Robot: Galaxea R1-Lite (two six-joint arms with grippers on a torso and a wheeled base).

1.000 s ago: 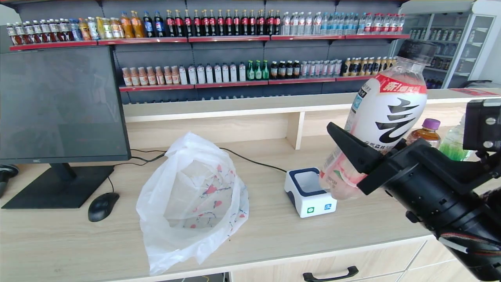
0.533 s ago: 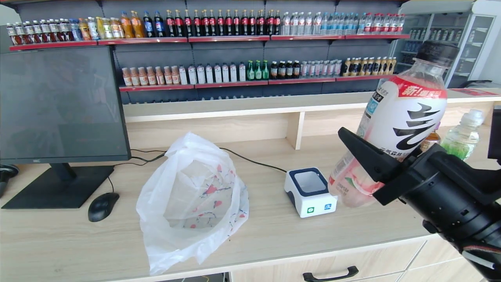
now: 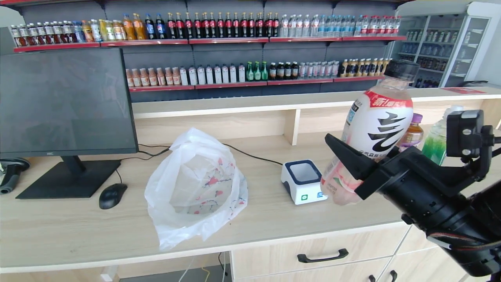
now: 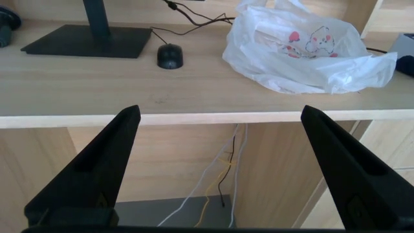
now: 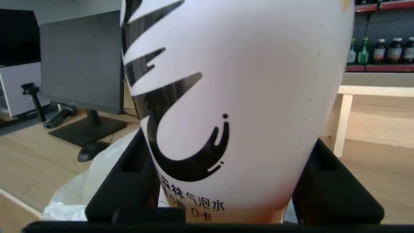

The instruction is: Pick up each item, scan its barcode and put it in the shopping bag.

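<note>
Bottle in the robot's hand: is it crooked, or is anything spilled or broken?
The bottle does lean, its capped top tipped toward the robot's right, gripped low by the right hand beside the scanner. Nothing looks spilled or broken; the shopping bag just slumps on the counter.

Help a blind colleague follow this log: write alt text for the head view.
The right gripper holds a white drink bottle, tilted, just right of a small white scanner on a wooden counter. A white plastic bag sits left of the scanner, with a monitor and mouse further left. Shelves of bottled drinks line the back wall.
</note>
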